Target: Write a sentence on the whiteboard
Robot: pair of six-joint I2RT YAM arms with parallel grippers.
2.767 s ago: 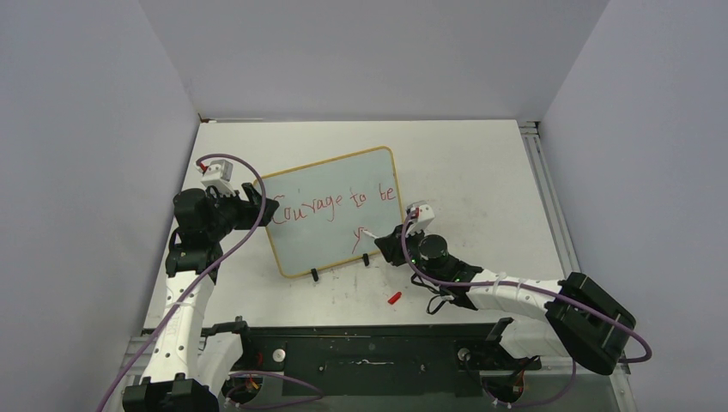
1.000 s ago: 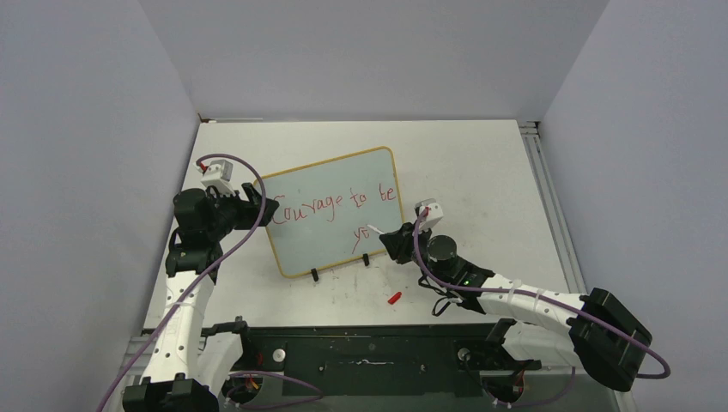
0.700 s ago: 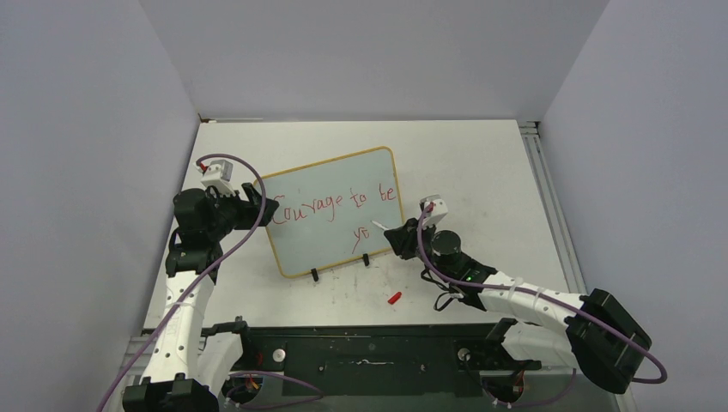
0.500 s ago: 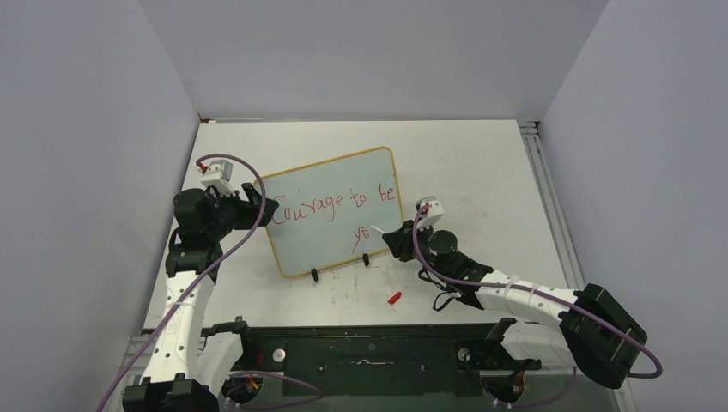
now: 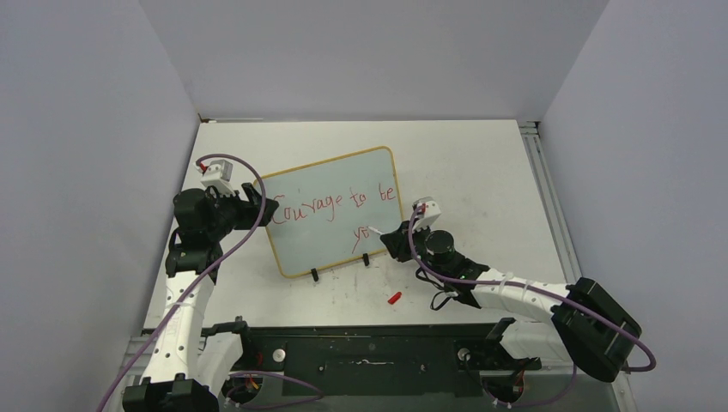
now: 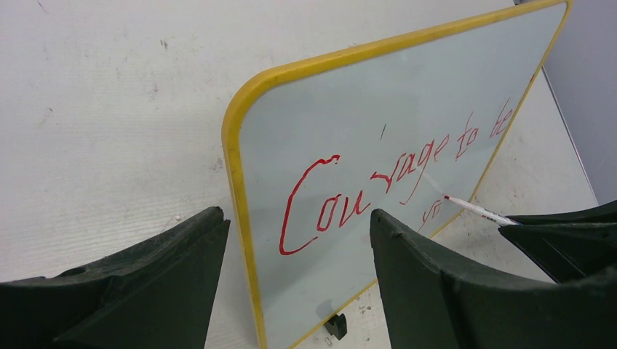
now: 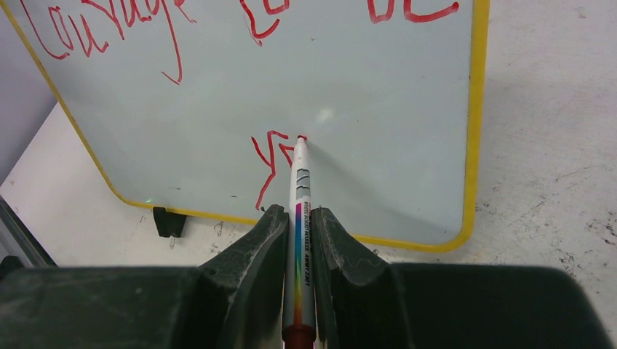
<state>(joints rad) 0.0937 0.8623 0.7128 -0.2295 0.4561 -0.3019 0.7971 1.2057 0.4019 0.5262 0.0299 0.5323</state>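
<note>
The whiteboard stands tilted on the table, yellow-framed. The sentence reads "Courage to be" in red, with "yo" started on a second line. My right gripper is shut on a white marker, its tip touching the board by the last red stroke. My left gripper is open, its jaws standing apart on either side of the board's left yellow edge. The board, the writing and the marker show in the left wrist view.
A red marker cap lies on the table in front of the board. Two black clip feet hold the board's lower edge. A black rail runs along the near table edge. Walls close in the left, back and right.
The second line has grown from "y" to "yo". My right gripper swung a little right with the marker, then came back left to the board. The left arm has not moved.
</note>
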